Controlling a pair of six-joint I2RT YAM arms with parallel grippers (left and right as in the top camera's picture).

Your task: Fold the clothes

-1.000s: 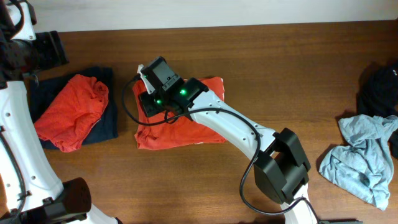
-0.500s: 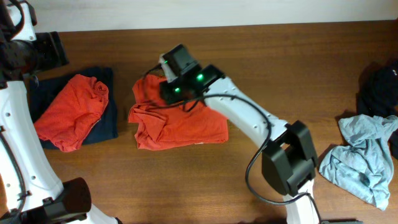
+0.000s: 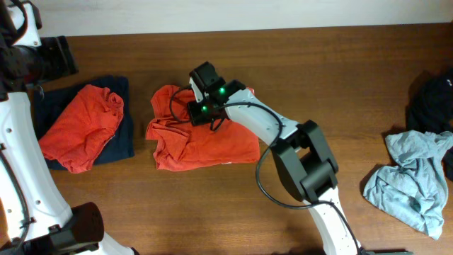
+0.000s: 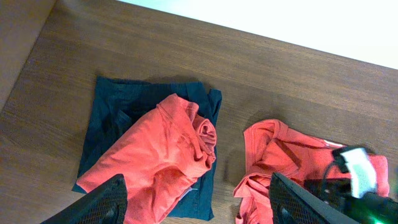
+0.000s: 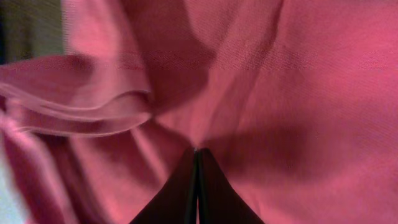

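Red shirt (image 3: 225, 146) lies crumpled at centre of table (image 3: 340, 64), just right of the orange-on-navy pile (image 3: 81, 126). Grey-blue garment (image 3: 410, 180) and black garment (image 3: 433, 99) sit together at the right edge. Right claw (image 5: 197, 155) is closed, empty, just above the red shirt near its far-left part, cloth loose beneath the tips. Left claw (image 4: 199, 202) is spread wide, holding nothing, high above the pile. Cloth looks light, limp, thin knit; likely drapes and slides on wood, no stiffness. Best hold, judged: hem or shoulder corners, not mid-panel. No print, label or writing readable in any view.
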